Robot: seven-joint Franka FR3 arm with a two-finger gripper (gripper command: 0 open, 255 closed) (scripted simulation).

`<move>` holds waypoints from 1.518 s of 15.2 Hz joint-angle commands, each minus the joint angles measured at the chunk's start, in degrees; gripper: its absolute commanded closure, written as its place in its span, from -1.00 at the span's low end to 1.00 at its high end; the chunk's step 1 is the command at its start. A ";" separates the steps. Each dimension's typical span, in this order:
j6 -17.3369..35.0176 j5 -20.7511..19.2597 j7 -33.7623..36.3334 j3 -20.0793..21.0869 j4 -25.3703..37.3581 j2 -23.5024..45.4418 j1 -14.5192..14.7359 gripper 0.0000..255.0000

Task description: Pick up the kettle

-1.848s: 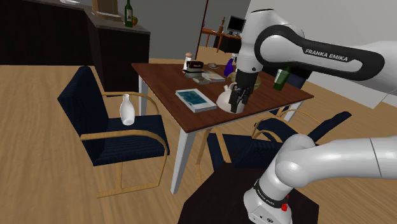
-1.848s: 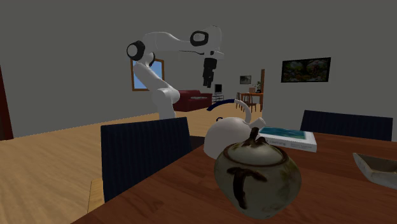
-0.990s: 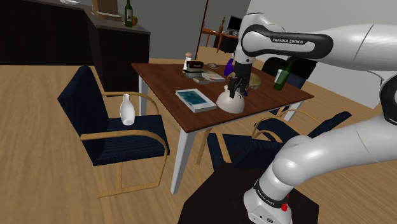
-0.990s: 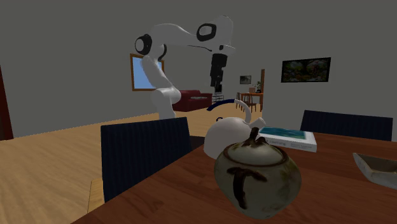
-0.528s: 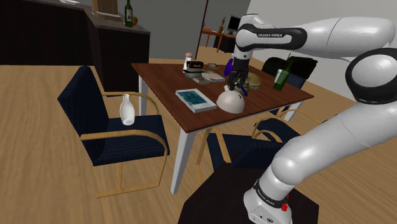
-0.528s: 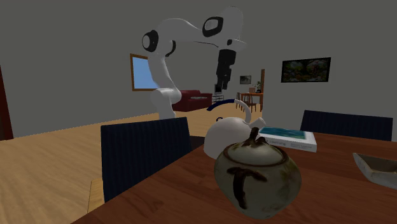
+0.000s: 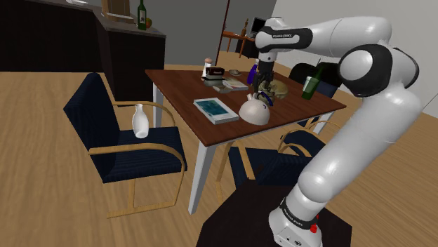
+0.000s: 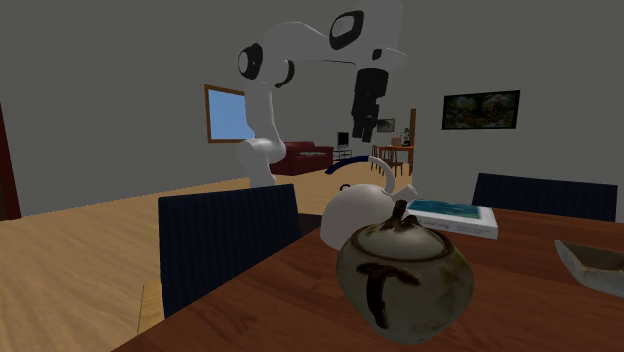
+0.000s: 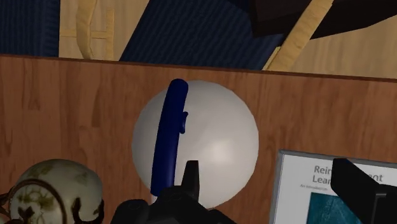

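Observation:
The kettle (image 7: 254, 111) is a white dome with a dark blue arched handle (image 9: 167, 141), standing near the front edge of the brown table (image 7: 189, 88). My black gripper (image 7: 264, 84) hangs above it, touching nothing. In the wrist view the fingers stand wide apart: the gripper (image 9: 266, 169) is open, with one fingertip (image 9: 191, 170) close to the handle and the other over the book (image 9: 324, 194). From the second exterior view the gripper (image 8: 364, 130) hovers well above the kettle (image 8: 352, 212).
Right beside the kettle stand a round brown-patterned pot (image 7: 272, 89) and a blue-covered book (image 7: 215, 110). A green bottle (image 7: 311, 85) and several small items sit farther back. Dark blue chairs ring the table; one carries a white vase (image 7: 140, 121).
The arm has stretched out over the table and carried the gripper from the near edge to above the kettle. The fingers stayed open and the kettle has not moved.

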 commanded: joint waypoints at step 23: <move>3.03 5.97 -7.17 -3.90 14.12 17.23 -5.27 1.00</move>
